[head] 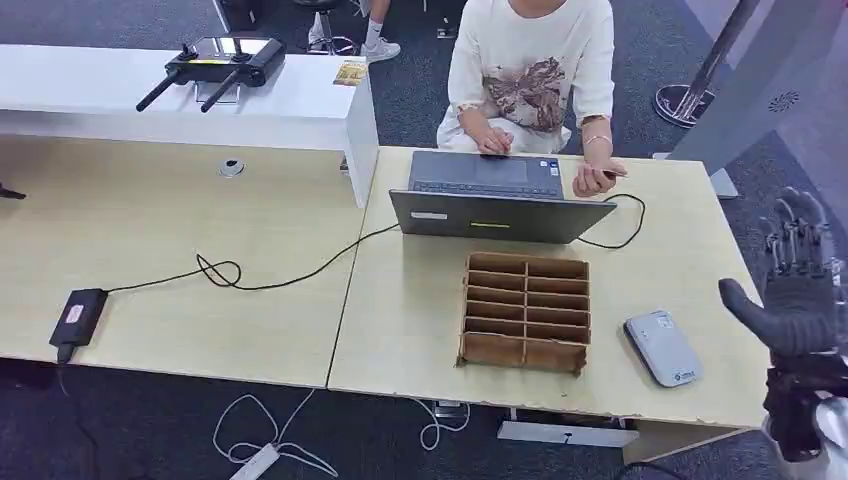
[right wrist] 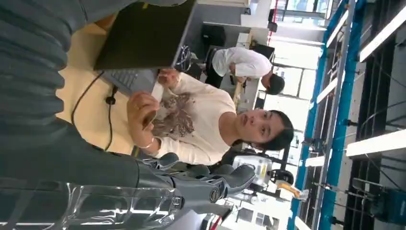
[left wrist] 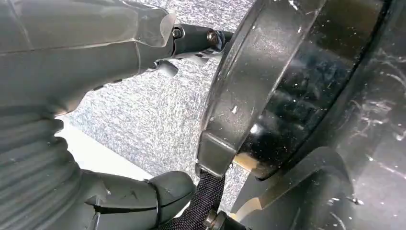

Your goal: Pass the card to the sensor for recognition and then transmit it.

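Observation:
A person sits behind the laptop (head: 497,203) and pinches a small dark card (head: 611,174) in one hand above the table's far right side; the same card (right wrist: 149,120) appears in the right wrist view. The sensor (head: 662,347), a flat grey-white device, lies on the table near the front right corner. My right hand (head: 797,291) is raised past the table's right edge, fingers spread, holding nothing; its fingers (right wrist: 210,184) stretch out toward the person. My left hand (left wrist: 72,96) hangs low over grey carpet with thumb and fingers apart and nothing in it.
A brown cardboard divider tray (head: 525,312) stands in front of the laptop, left of the sensor. A black cable (head: 270,280) runs across the left table to a power brick (head: 79,317). A white counter (head: 180,90) with a black controller stands at the back left.

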Controlling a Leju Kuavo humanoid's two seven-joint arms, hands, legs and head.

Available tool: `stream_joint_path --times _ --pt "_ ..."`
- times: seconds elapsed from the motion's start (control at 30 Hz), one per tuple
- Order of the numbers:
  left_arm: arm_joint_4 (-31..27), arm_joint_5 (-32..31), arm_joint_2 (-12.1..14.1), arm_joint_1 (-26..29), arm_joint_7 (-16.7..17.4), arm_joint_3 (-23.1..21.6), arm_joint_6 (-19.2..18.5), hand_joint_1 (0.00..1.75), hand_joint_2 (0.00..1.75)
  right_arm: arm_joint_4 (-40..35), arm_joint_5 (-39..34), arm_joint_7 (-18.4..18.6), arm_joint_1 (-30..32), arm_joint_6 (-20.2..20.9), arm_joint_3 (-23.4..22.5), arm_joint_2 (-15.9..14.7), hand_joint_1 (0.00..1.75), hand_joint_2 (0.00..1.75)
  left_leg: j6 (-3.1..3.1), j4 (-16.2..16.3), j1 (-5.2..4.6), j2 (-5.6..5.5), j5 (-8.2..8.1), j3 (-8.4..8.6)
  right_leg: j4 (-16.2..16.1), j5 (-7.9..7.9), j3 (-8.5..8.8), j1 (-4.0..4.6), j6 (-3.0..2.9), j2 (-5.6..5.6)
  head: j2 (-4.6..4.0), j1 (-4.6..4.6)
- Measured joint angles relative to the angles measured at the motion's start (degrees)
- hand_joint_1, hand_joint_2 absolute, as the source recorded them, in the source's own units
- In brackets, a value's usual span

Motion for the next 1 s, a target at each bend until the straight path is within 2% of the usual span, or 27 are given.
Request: stream_joint_path --times 0.1,0.2,0.27,0.33,0.47,0.57,0.67,0.8,0.9,1.0 --pt "0.0 0.22 -0.02 0.05 0.0 0.0 0.07 0.0 1.75 -2.81 4.91 -1.1 3.54 -3.03 -0.04 1.23 0.0 1.75 0.0 0.0 0.0 -0.01 0.0 0.0 0.0 0.0 0.0 0.0 0.01 0.0 0.0 0.0" --pt "0.0 0.31 -0.02 0.08 0.0 0.0 0.18 0.0 1.75 -5.72 11.91 -2.32 6.87 -7.84 -0.02 2.43 0.0 1.75 0.0 0.0 0.0 -0.02 0.0 0.0 0.0 -0.01 0.01 -0.01 0.01 -0.01 0.0 0.0" --pt "0.0 0.31 -0.02 0.16 0.0 0.0 0.44 0.0 1.75 -8.25 20.02 -3.0 9.7 -13.85 0.02 3.94 0.0 1.75 0.0 0.0 -0.01 -0.03 0.0 0.0 -0.01 -0.03 0.02 -0.01 0.03 -0.01 0.0 0.02" --pt "0.0 0.31 -0.02 0.19 0.0 0.0 0.61 0.0 1.75 -10.35 24.37 -3.43 12.2 -17.34 0.42 5.67 0.0 1.75 0.0 -0.01 -0.01 -0.02 -0.01 0.0 0.0 -0.03 0.02 -0.02 0.03 0.0 0.0 0.0" --pt "0.0 0.31 -0.02 0.24 -0.02 0.0 0.77 0.0 1.75 -13.21 26.74 -3.67 15.95 -21.28 1.58 9.98 0.0 1.75 -0.01 -0.03 0.0 -0.01 -0.01 0.0 0.0 -0.06 0.01 -0.02 0.01 0.0 0.0 0.02" --pt "0.0 0.31 -0.02 0.24 0.0 0.0 0.77 0.0 1.75 -13.6 27.09 -3.24 17.33 -22.3 3.3 14.18 0.0 1.75 -0.01 -0.05 0.0 0.04 -0.01 0.02 0.02 -0.07 0.0 -0.02 0.0 0.03 0.0 0.0" --pt "0.0 0.26 -0.02 0.24 0.0 -0.02 0.77 0.0 1.75 -13.27 29.68 -1.31 17.3 -22.72 5.05 16.86 0.0 1.75 -0.01 -0.05 0.0 0.04 0.0 0.04 0.04 -0.07 0.01 -0.02 0.0 0.03 0.0 0.0" --pt "0.0 0.24 -0.04 0.24 0.04 -0.07 0.77 0.0 1.75 -12.24 36.94 1.62 16.47 -25.58 6.19 19.17 0.0 1.75 0.0 -0.05 -0.01 0.02 0.01 0.04 0.05 -0.05 0.03 -0.04 0.0 0.03 0.0 0.02" --pt "0.0 0.24 -0.04 0.17 0.39 -0.07 0.74 0.0 1.75 -11.02 52.77 6.89 14.91 -33.13 6.49 20.24 0.0 1.75 0.0 -0.04 -0.05 0.03 0.01 0.05 0.05 -0.04 0.04 -0.1 0.0 0.04 0.0 0.0" --pt "0.0 0.24 -0.07 0.17 0.39 -0.07 0.74 0.0 1.75 -9.65 64.88 11.03 13.42 -35.91 7.17 20.96 0.0 1.75 0.0 -0.04 -0.06 0.03 0.01 0.06 0.05 -0.04 0.03 -0.1 0.01 0.04 0.0 0.0"
